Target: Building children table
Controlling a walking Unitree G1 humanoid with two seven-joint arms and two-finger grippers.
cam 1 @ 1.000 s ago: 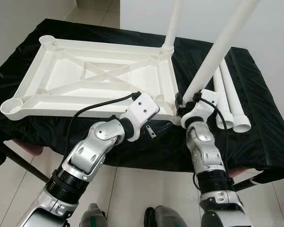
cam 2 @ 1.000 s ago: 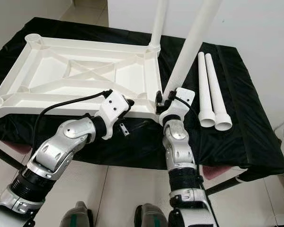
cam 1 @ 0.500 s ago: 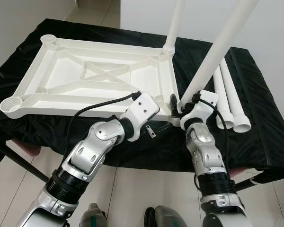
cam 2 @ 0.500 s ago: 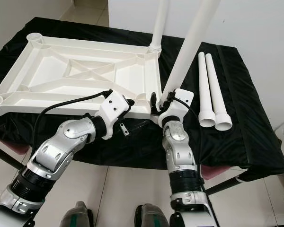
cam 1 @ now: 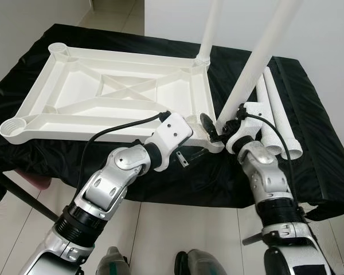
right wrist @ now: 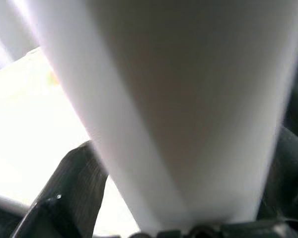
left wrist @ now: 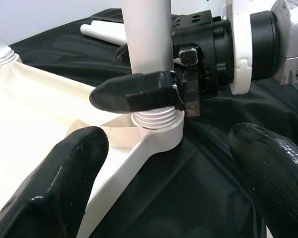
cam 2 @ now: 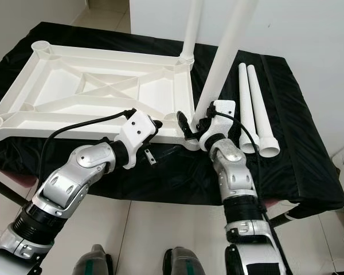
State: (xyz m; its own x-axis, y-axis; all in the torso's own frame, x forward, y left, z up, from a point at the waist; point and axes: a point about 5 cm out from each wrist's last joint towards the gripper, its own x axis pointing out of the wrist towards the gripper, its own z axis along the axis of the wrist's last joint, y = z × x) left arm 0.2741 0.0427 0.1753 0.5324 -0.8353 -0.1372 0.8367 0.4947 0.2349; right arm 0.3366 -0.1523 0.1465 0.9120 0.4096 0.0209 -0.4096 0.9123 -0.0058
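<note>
The white tabletop lies upside down on the black-draped counter, at centre left of the frame. The right tool is open around a white leg standing in the tabletop's near right corner socket. The left tool hovers spread just beside that socket. Two spare legs lie at the right
</note>
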